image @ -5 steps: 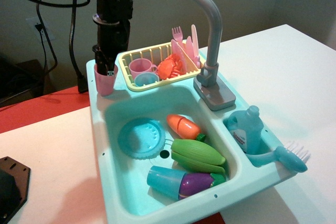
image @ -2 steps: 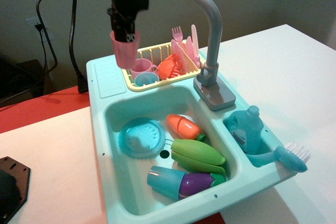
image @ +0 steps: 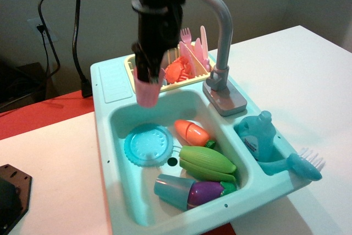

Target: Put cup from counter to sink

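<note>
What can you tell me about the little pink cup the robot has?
The cup is a small pink tumbler with no handle, a bit narrower at the bottom, and it looks like plastic. It hangs upright in the air, open end up, held at its rim by the dark pincer reaching down from above. It sits over the back edge of the teal sink, just in front of the yellow dish rack. Nothing else touches it.
</note>
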Action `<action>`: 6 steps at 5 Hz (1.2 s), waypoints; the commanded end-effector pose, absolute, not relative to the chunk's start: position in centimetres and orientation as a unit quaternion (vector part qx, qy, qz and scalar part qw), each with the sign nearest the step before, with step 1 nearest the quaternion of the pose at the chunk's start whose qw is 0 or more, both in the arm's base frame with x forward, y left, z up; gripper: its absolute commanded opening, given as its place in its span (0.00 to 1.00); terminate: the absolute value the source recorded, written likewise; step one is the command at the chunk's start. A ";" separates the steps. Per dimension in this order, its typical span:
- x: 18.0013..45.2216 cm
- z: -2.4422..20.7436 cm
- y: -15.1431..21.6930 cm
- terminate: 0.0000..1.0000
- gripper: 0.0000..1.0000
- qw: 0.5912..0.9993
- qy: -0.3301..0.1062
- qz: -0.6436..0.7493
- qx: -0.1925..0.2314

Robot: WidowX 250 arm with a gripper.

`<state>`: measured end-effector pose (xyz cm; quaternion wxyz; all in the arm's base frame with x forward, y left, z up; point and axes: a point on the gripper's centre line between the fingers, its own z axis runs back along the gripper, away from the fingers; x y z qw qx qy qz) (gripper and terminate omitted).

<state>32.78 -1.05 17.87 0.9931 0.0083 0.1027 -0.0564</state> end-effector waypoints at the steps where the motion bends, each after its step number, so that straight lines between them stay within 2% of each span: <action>1: 33.3 16.5 -1.6 0.00 0.00 0.995 0.089 -0.038 0.017; 2: 33.7 13.8 -1.8 0.00 0.00 0.994 0.100 -0.030 0.016; 4: 34.2 10.2 -2.4 0.00 0.00 0.992 0.119 -0.031 0.022; 5: 33.9 10.1 -2.2 0.00 1.00 0.993 0.118 -0.017 0.018; 6: 33.5 10.2 -1.9 0.00 1.00 0.992 0.123 -0.005 0.023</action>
